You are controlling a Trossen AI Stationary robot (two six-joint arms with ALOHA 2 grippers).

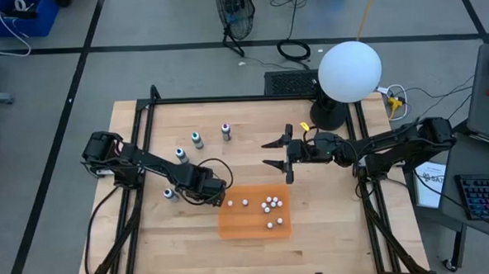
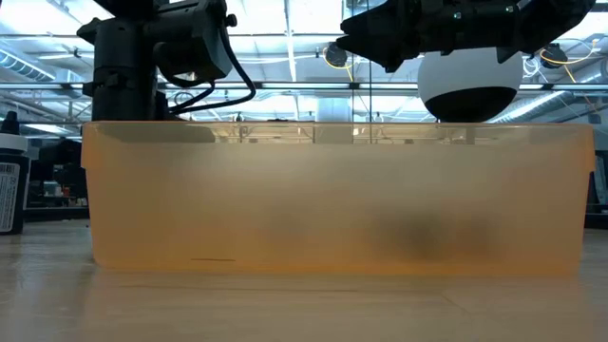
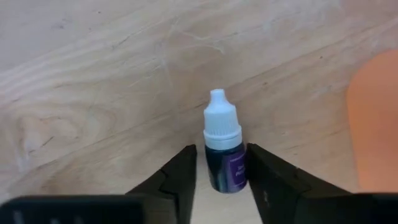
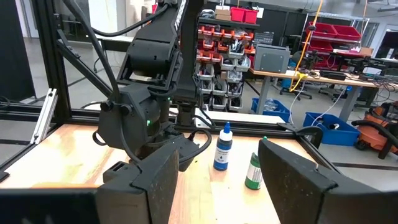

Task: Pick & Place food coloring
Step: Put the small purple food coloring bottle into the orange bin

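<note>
A food coloring bottle [image 3: 225, 167] with a white cap and a dark purple body lies on its side on the wooden table. My left gripper [image 3: 222, 171] points down over it, open, one finger on each side of the body with a narrow gap at each. In the high view my left gripper [image 1: 209, 188] hides this bottle. Three more bottles [image 1: 197, 139] [image 1: 226, 131] [image 1: 180, 154] stand at the far left, and another [image 1: 169, 193] stands beside the left arm. My right gripper [image 1: 277, 152] hangs open and level above the table's middle, holding nothing.
An orange tray [image 1: 232, 224] holding several white beads lies just right of my left gripper; its wall [image 2: 332, 199] fills the low view. A lamp with a white globe [image 1: 349, 70] stands at the far right. The right wrist view shows a blue bottle [image 4: 224, 148] and a green one [image 4: 253, 171].
</note>
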